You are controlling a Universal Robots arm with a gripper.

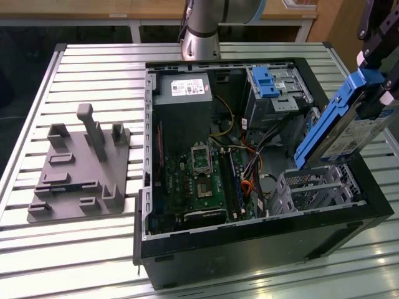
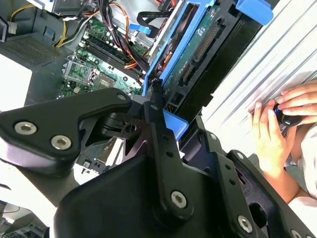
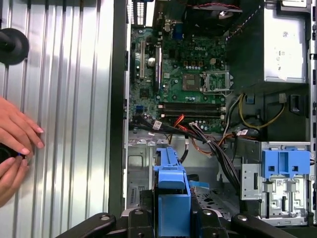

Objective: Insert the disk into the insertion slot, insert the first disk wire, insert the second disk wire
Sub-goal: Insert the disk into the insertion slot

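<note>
"How far is it getting on?"

"Only starting, I'd say. The claw (image 1: pixel 376 62) is clamping the disk (image 1: pixel 346 128) by its upper end, closed on the blue carrier. It's holding the disk tilted above the open computer case (image 1: pixel 249 244), toward the exterior view's right. In the first wrist view the claw (image 3: pixel 173 220) is squeezing that same blue frame from both sides."

"And the lower end?"

"It's hanging just over the insertion slot (image 1: pixel 305 190), the perforated silver cage. I can't tell whether it's touching the rim."

"So nothing is going in yet?"

"Not as I'm judging it. The disk isn't sitting inside the cage, and both wires are waiting. A bundle of cables (image 1: pixel 249 167) is lying loose between the motherboard (image 1: pixel 199 177) and the cage, and none of them is reaching the disk."

"Any writing you're making out?"

"The disk is carrying a white printed label. The power supply (image 1: pixel 187 87) is wearing one too. I'm not able to read the print on either."

"Anyone else near?"

"A person's hand (image 2: pixel 270 139) is resting on the slatted worktop (image 1: pixel 93 62) beside the case, cupping something small and dark. A grey fixture (image 1: pixel 81 168) is sitting well apart from the case, on the exterior view's left."
</note>
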